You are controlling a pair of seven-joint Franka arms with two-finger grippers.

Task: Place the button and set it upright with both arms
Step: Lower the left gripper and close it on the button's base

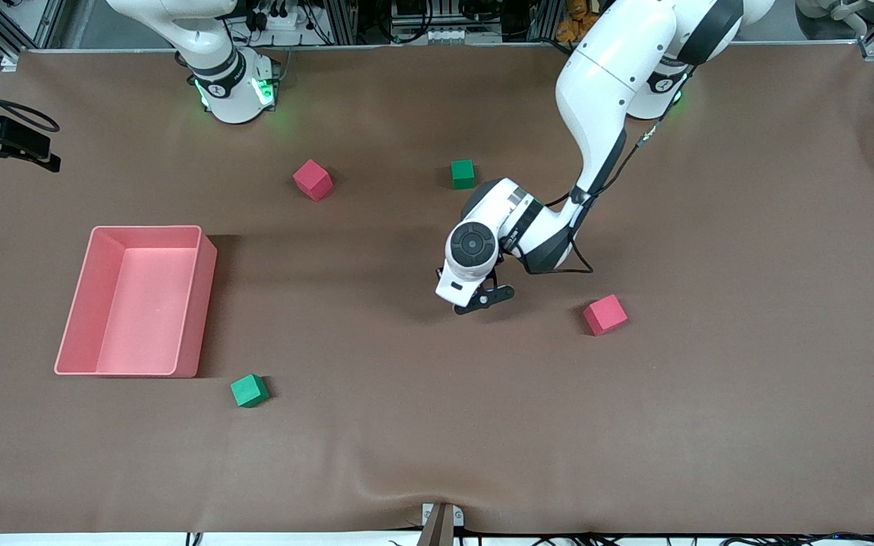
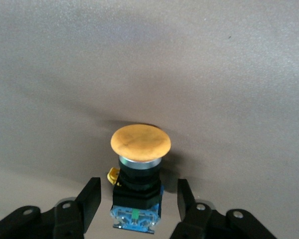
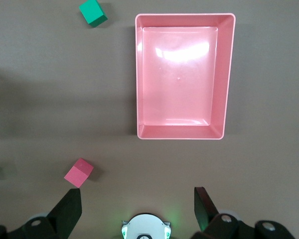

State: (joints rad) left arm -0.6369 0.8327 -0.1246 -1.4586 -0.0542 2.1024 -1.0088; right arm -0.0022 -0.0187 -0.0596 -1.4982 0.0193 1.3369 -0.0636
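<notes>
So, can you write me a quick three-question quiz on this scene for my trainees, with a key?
1. True or false: the left gripper, low over the middle of the table, has its fingers on either side of the button, with gaps showing.
2. How many foam cubes lie on the table? A two, B four, C six.
3. Toward which arm's end of the table does the pink tray lie?

Key
1. True.
2. B: two red, two green.
3. The right arm's. That arm waits, with the right gripper open high over the table.
</notes>
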